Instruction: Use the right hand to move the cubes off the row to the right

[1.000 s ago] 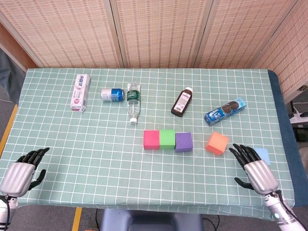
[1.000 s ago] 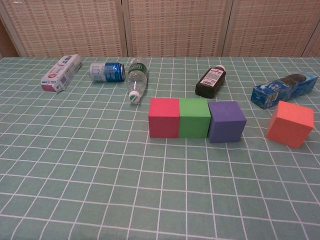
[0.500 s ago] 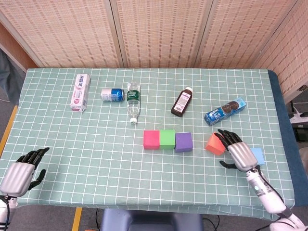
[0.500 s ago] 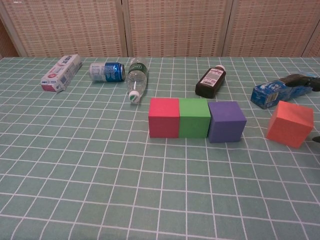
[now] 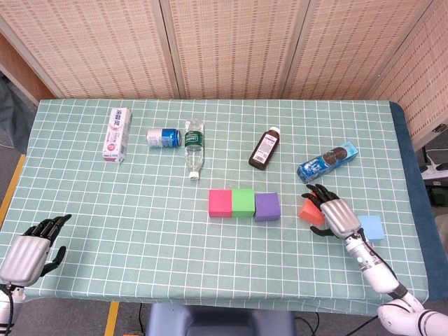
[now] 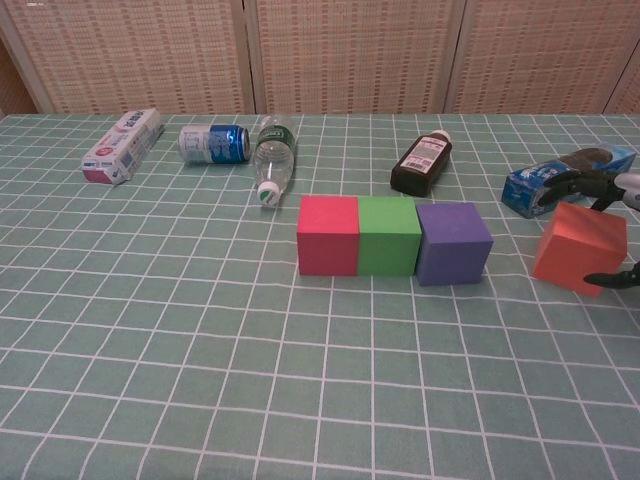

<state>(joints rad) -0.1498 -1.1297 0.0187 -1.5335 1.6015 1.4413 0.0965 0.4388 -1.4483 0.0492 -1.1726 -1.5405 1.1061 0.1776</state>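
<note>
Three cubes sit in a touching row mid-table: pink, green and purple. An orange cube stands apart to their right, turned at an angle, and a light blue cube lies further right. My right hand reaches over the orange cube from the right. Its fingers spread above the cube's top and its thumb sits by the cube's lower right side, with no clear grip. My left hand rests open at the front left edge, holding nothing.
Along the back lie a toothpaste box, a blue can, a water bottle, a brown medicine bottle and a blue cookie pack. The cookie pack lies just behind the orange cube. The table's right edge is near.
My right hand has moved from the front right edge forward and left, past the blue cube, until its fingers reach over the orange cube. The cubes and left hand have not moved.
</note>
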